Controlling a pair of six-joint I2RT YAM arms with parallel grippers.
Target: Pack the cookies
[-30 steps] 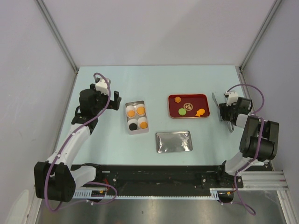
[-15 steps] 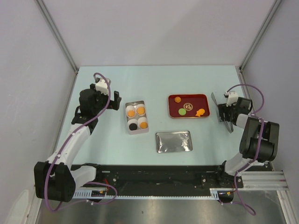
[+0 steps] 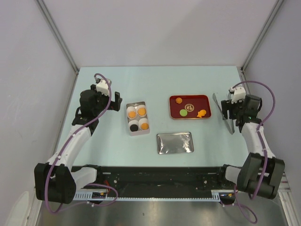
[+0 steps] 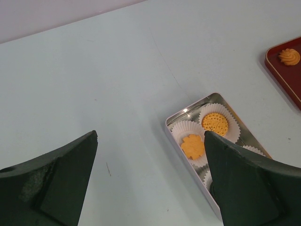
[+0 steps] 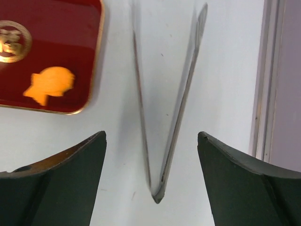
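- The left claw (image 4: 150, 137) is kept wide apart, well left of the red tray (image 3: 202, 100).
- Four cookies (image 3: 132, 113) are seated in a tin (image 3: 135, 103) left of that tray; three are laid on it.
- The right claw (image 5: 150, 134) is spread apart over tongs (image 5: 185, 94) laid right of the tray, and the tongs are not touched.

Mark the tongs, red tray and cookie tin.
tongs (image 5: 158, 193), right wrist view, hinge end.
red tray (image 3: 200, 101), top external view, bare floor.
cookie tin (image 4: 190, 107), left wrist view, far rim.
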